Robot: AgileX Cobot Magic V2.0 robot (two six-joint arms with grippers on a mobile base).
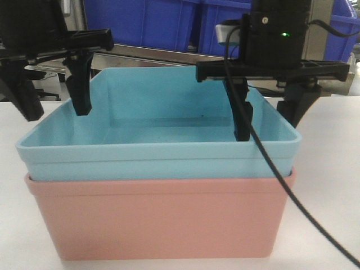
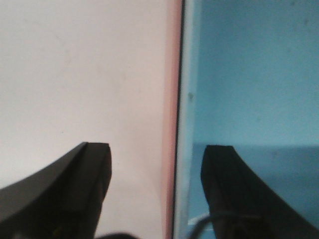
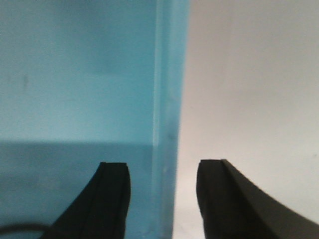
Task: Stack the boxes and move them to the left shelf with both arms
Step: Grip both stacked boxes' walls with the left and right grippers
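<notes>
1. Tubs sit nested on the white table (image 1: 332, 163). The light blue tub (image 1: 157, 154) is dropped into the salmon pink tub (image 1: 157, 219), whose inside is wholly hidden; only its outer wall and rim show.
2. My left pincer (image 1: 58, 115) stands apart, straddling the blue tub's left side wall with one finger inside and one outside. My wrist view shows a gap on each side at the tips.
3. My right pincer (image 1: 268, 129) is spread the same way over the right side wall, clamped on nothing.
4. Both my arms are cut off by the top edge. A black cable (image 1: 281, 185) crosses the tubs' right front corner.
5. Dark blue bins (image 1: 146, 22) behind are cropped and partly hidden by my wrists. A small green light (image 1: 285, 35) glows on the right one.
</notes>
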